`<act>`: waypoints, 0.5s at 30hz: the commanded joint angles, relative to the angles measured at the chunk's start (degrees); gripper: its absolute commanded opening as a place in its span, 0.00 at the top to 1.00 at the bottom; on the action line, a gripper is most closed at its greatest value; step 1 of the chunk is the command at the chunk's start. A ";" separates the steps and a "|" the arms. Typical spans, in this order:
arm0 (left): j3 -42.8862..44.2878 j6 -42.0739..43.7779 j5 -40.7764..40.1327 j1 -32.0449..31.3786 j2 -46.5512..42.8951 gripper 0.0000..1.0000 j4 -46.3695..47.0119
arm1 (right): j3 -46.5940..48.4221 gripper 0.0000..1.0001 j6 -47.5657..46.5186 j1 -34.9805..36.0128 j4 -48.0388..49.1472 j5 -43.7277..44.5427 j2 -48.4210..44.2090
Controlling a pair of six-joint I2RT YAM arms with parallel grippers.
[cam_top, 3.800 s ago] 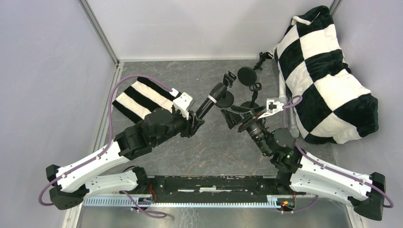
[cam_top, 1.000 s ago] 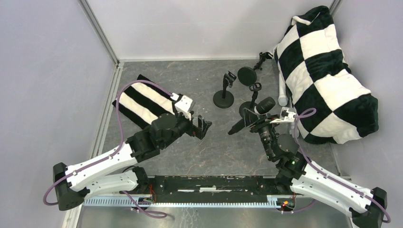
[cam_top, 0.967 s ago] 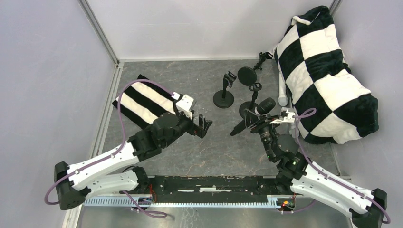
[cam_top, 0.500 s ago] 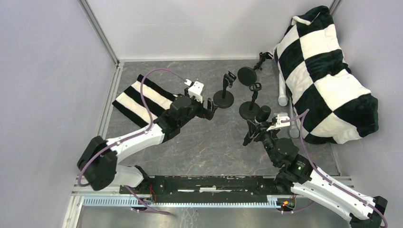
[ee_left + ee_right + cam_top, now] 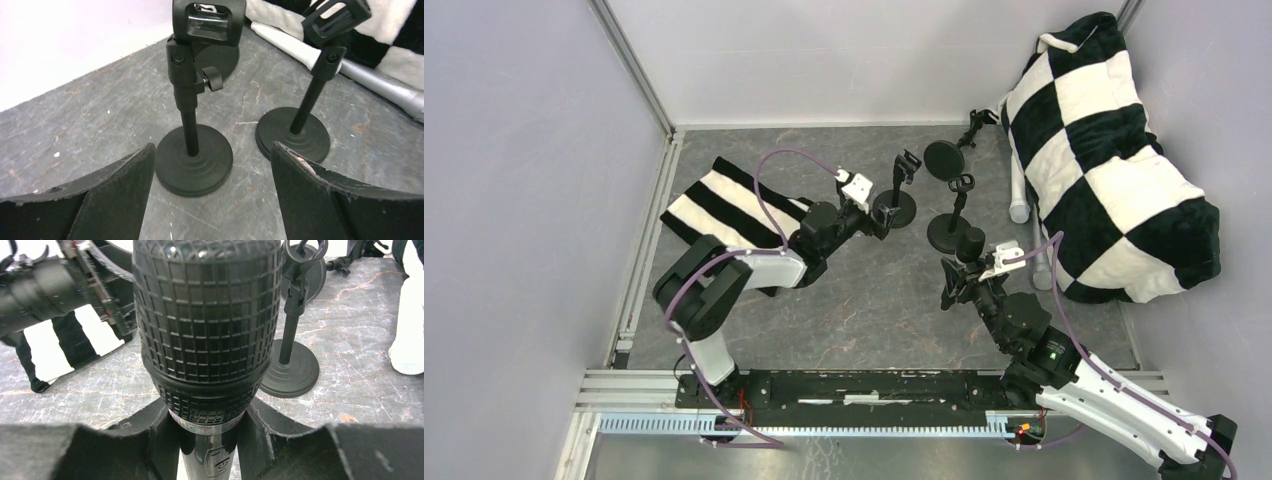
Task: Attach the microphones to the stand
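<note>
R gripper (image 5: pixel 207 437) clamped on black mic (image 5: pixel 205 320), head up, just right of the stands. L gripper (image 5: pixel 212 200) fingers wide, flanking stand (image 5: pixel 192 160) base, no contact. Best: L pins base first, R lines shaft w/ clip (image 5: pixel 208 22), presses in slow.

Pale lilac walls (image 5: pixel 514 150) enclose a grey, marble-veined floor (image 5: pixel 864 310).

3 microphones (image 5: pixel 970 243) (image 5: pixel 1020 198) (image 5: pixel 1037 266), 3 stands (image 5: pixel 894 208) (image 5: pixel 946 233) (image 5: pixel 944 158), 1 striped cloth (image 5: pixel 709 200), 1 checkered cushion (image 5: pixel 1114 150).
</note>
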 commanded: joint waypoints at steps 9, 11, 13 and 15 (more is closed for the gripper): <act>12.74 6.36 6.12 4.88 15.51 0.12 18.58 | -2.45 1.00 -5.25 -0.04 6.47 -6.17 -4.19; 14.49 6.18 7.26 5.38 17.05 0.13 18.94 | -2.56 1.00 -5.33 -0.04 5.96 -5.83 -4.73; 15.94 6.95 8.31 5.46 18.58 0.15 19.53 | -2.62 1.00 -5.30 -0.04 5.34 -5.34 -5.01; 17.65 7.14 8.72 5.52 19.96 0.17 19.21 | -2.75 1.00 -5.47 -0.04 5.07 -5.06 -5.12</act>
